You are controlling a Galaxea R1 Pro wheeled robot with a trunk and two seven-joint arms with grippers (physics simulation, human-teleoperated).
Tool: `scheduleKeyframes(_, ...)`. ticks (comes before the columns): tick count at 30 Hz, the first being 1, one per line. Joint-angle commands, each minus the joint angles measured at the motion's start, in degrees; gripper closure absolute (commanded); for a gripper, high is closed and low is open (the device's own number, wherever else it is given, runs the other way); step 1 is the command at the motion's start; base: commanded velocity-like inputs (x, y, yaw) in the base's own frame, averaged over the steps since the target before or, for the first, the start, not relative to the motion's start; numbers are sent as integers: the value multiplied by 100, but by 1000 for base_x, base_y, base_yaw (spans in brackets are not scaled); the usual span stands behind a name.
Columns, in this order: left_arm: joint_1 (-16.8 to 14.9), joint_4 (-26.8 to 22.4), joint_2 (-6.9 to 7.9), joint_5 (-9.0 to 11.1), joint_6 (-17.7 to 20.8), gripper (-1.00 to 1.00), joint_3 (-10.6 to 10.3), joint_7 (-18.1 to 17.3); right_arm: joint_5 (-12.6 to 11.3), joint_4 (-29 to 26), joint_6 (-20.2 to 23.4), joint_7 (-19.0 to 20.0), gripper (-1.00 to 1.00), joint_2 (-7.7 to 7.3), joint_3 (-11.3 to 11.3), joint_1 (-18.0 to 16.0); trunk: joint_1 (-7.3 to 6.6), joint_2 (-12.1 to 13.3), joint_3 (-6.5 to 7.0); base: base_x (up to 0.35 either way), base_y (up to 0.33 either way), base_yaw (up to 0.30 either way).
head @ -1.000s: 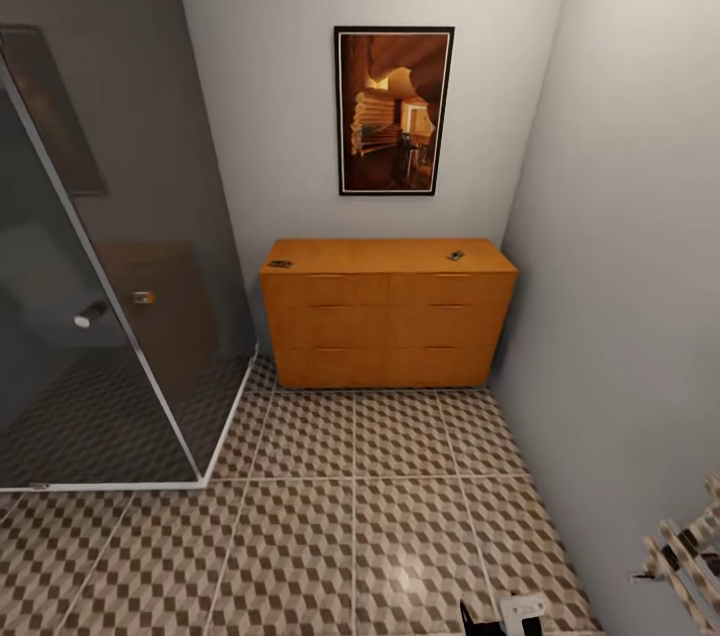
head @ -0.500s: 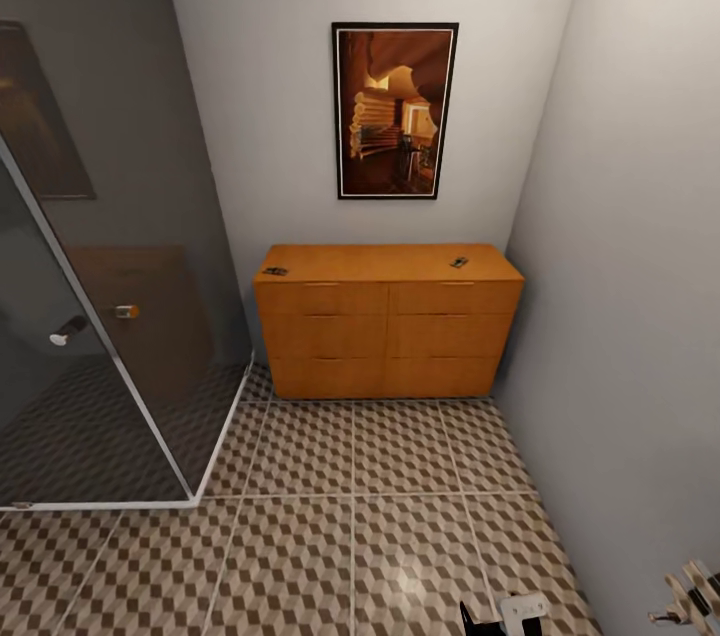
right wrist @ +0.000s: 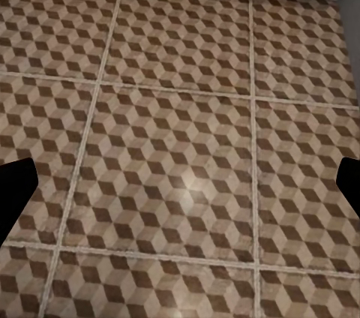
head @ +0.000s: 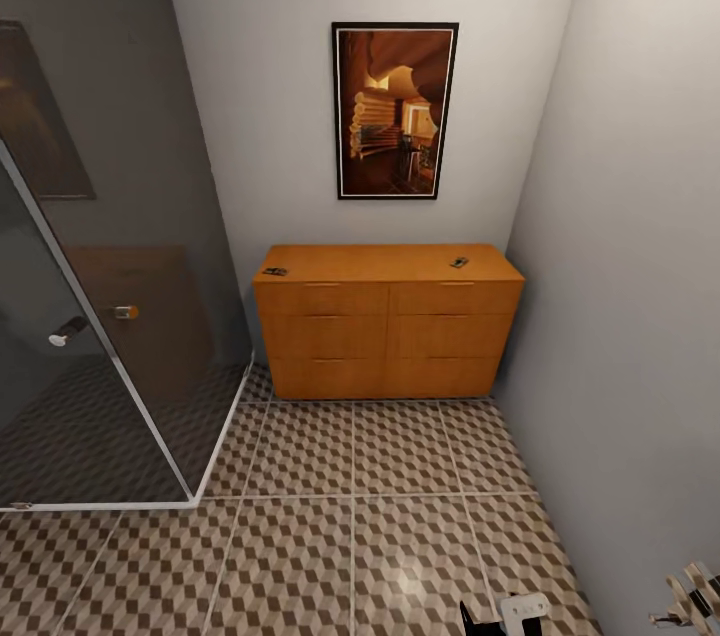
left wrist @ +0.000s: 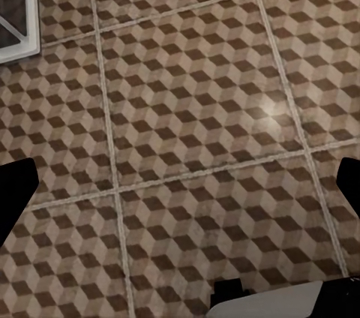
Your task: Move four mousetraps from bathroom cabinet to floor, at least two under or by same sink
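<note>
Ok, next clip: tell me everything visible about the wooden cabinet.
The cabinet is a long, low sideboard of orange-brown wood with a flat top. Its front has two columns of three drawers, all shut, with thin slot handles. It stands upright on the cube-patterned floor, back against the far wall, right end close to the side wall, left end near the glass shower enclosure. Two small dark mousetraps lie on top: one at the left front corner, one near the right end.

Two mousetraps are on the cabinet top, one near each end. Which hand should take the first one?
Neither is in reach yet. From here it's close to even: the left mousetrap sits at the cabinet's left end, the right mousetrap at its right end by the wall. I'd lean left hand for the left trap, away from the wall.
</note>
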Motion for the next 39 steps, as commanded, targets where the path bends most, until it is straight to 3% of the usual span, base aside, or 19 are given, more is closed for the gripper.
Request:
scheduleKeyframes(1, -7, 18, -4, 32, -29, -100, -50, 15, 0, 5, -17, 2, -100, -2, 21, -5, 3, -12, -12, 0, 0, 0)
scheduleKeyframes(39, 29, 18, -15, 32, -29, -100, -50, 15, 0, 5, -17, 1, -100, -1, 21, -6, 3, -12, -12, 0, 0, 25)
